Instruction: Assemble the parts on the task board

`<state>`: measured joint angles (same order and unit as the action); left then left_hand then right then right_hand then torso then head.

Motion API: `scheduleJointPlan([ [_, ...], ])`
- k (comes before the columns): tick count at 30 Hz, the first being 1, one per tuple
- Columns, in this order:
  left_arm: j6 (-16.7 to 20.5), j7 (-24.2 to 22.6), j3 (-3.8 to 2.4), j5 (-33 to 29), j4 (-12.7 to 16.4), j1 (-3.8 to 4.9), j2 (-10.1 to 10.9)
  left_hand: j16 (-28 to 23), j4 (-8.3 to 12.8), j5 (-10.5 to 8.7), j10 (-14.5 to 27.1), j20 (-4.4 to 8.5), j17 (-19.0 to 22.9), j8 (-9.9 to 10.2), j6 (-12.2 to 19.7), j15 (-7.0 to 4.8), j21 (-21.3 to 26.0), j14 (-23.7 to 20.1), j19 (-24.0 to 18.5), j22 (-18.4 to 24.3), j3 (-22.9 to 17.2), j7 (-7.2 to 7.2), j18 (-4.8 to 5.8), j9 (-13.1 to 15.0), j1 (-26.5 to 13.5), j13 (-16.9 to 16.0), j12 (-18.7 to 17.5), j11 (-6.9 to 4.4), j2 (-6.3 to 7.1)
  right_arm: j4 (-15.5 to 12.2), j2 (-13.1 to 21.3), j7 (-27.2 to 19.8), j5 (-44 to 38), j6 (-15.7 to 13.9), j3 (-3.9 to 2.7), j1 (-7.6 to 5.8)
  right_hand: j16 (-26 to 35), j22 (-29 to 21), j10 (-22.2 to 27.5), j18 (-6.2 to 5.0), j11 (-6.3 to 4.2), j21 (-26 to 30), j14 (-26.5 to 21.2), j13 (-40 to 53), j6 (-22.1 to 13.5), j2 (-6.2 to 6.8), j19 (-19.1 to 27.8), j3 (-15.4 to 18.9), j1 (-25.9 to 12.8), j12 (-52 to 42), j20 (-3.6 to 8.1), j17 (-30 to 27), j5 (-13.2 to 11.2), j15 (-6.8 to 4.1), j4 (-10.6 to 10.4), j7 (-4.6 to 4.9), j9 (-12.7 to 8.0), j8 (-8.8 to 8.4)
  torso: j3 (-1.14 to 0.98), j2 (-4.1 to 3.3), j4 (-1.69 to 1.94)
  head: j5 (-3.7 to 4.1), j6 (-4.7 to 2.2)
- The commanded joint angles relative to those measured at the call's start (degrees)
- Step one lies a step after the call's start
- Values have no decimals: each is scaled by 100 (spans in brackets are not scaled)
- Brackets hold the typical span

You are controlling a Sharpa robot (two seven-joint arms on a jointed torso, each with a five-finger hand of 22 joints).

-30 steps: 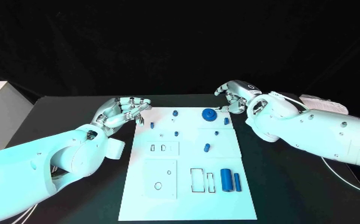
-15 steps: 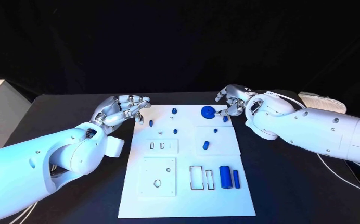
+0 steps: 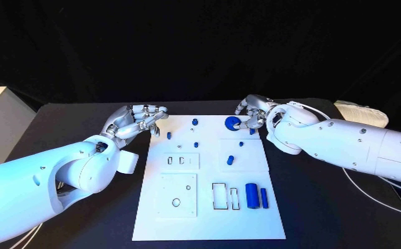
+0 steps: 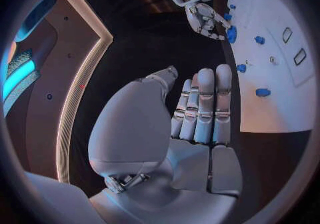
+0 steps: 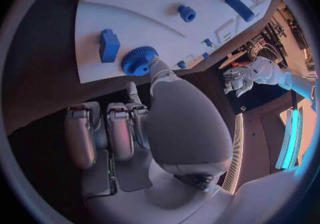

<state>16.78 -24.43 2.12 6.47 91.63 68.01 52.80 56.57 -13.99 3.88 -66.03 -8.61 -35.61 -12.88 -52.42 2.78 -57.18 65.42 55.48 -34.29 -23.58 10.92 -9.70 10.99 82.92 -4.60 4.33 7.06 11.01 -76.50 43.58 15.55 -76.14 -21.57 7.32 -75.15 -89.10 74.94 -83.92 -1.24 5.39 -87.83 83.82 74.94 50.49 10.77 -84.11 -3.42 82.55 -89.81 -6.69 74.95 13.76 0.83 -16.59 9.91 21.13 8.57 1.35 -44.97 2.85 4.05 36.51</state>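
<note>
White task board (image 3: 209, 226) flat at centre of black counter (image 3: 334, 214), long side running away from robot. Blue parts on it: toothed gear (image 3: 232, 123) near far right corner, small block (image 3: 252, 131) just beside it, small pegs (image 3: 194, 122) along far left portion, short cylinder (image 3: 230, 160) mid-board, larger cylinder (image 3: 251, 196) and flat bar (image 3: 264, 197) side by side near right edge, next to outlined rectangular recesses (image 3: 219, 197). Right hand (image 3: 253, 113) at far right corner, thumb tip against gear rim, other fingers curled clear of it; grip on gear cannot be confirmed. Left hand (image 3: 134, 120) just off far left corner, fingers together, loosely curled, holding nothing.
</note>
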Motion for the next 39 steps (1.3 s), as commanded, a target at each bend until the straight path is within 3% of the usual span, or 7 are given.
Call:
scheduleJointPlan([
  [1, -99, -56, -4, -24, 7, 5, -13, 33, -4, -33, 35, 18, 6, 33, 41, 12, -26, -23, -40, -6, -25, 16, -82, 6, -24, 3, -27, 16, -9, 26, -30, 40, 90, 96, -1, 11, -23, 1283, -608, 63, -21, -30, 554, 1506, 53, -59, -468, -35, 19, -19, -14, 1211, 23, 9, 3, -1, 12, 22, -3, -1, 2, -3, 18],
  [22, -103, -37, -5, -23, 0, 5, -23, 43, 11, -33, 35, 16, 13, 29, 40, 11, -52, -26, -58, -22, -44, 15, -83, 15, -28, 1, -20, 14, -12, 109, -144, 36, 65, 206, 2, 59, -29, 1336, -608, 76, -54, -73, 559, 1506, 177, -109, -495, -149, 65, -19, 9, 1232, 43, -20, 19, -38, 32, 94, -13, -6, -1, 1, 66],
  [25, -103, -37, -5, -23, -2, 5, -24, 43, 11, -33, 35, 16, 13, 29, 40, 11, -52, -26, -58, -22, -44, 15, -83, 15, -28, 1, -20, 14, -12, 108, -150, 27, 58, 193, 3, 61, -30, 1343, -608, 78, -79, -78, 559, 1506, 280, -157, -497, -253, 125, -19, 29, 1236, 58, -44, 30, -67, 41, 140, -15, -3, -1, -1, 68],
  [27, -102, -36, -5, -23, -4, 5, -24, 43, 11, -33, 35, 16, 13, 29, 40, 11, -52, -26, -58, -22, -44, 15, -83, 15, -28, 1, -20, 14, -12, 107, -153, 18, 51, 179, 3, 62, -27, 1355, -608, 81, -120, -88, 557, 1506, 412, -211, -503, -457, 212, -19, 68, 1224, -106, -87, 34, -112, 37, 172, -16, -2, -1, -2, 71],
  [32, -102, -31, -5, -22, -4, 5, -21, 43, 11, -33, 35, 16, 13, 29, 40, 11, -52, -26, -58, -22, -44, 15, -83, 15, -28, 1, -20, 14, -12, 105, -157, -21, 28, 90, 3, 63, -24, 1364, -608, 83, -230, -94, 555, 1506, 752, -330, -506, -879, 306, -19, 156, 1217, -51, -192, 54, -237, 44, 283, -13, -7, -4, -4, 68],
  [39, -109, -14, -5, -22, -5, 5, -18, 46, 15, -33, 39, 15, 16, 29, 43, 12, -61, -27, -65, -27, -50, 17, -84, 18, -32, 1, -19, 15, -12, 57, -161, -34, -164, -191, 3, 67, -22, 1395, -608, 92, -305, -119, 555, 1506, 922, -293, -524, -1119, 274, -19, 223, 1215, -28, -259, 79, -318, 53, 357, -12, -9, 1, -1, 63],
])
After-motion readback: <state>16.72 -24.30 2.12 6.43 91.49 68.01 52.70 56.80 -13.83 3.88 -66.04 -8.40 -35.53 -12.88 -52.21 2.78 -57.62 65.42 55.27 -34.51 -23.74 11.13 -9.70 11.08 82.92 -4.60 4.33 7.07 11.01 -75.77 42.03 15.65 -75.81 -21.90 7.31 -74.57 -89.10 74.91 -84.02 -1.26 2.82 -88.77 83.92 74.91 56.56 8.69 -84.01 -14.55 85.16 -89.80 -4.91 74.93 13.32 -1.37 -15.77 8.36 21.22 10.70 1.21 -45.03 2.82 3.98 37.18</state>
